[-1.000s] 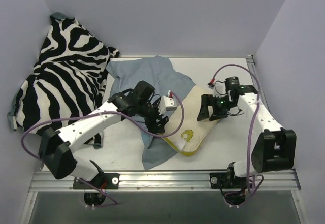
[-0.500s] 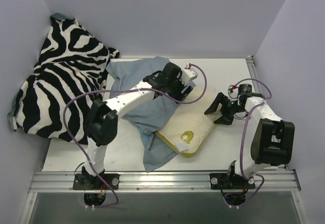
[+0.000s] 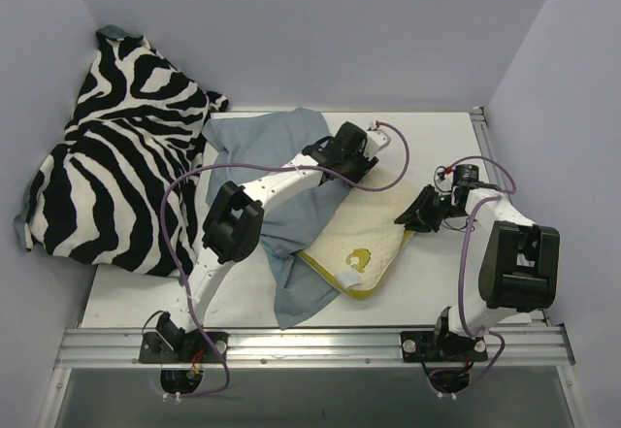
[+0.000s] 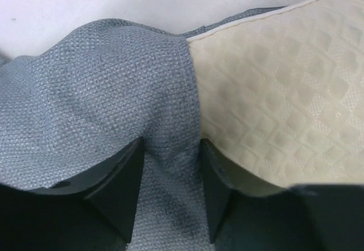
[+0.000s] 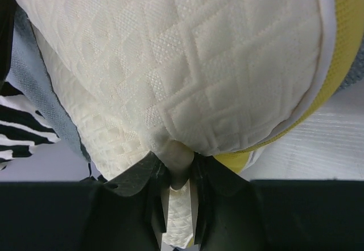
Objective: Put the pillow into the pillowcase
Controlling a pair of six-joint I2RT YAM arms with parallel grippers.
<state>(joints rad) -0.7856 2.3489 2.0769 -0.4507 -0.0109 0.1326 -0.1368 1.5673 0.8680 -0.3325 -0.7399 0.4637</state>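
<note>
The left arm [image 3: 281,178] is swinging out to the far edge of the pillow [image 3: 374,236], where the left fingers [image 4: 114,194] are closing on a fold of the pillowcase [image 4: 96,91]. The right fingers [image 5: 133,184], spread a second ago, are pinching the pillow's right corner.

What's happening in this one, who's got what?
Two robot arms are working a pillow into a pillowcase on a table. The left arm has its jaws closing on a fold at the pillowcase's edge, beside the pillow. The right arm has its jaws shut on a pillow corner. Most of the pillow lies uncovered, so it is not yet in.
</note>
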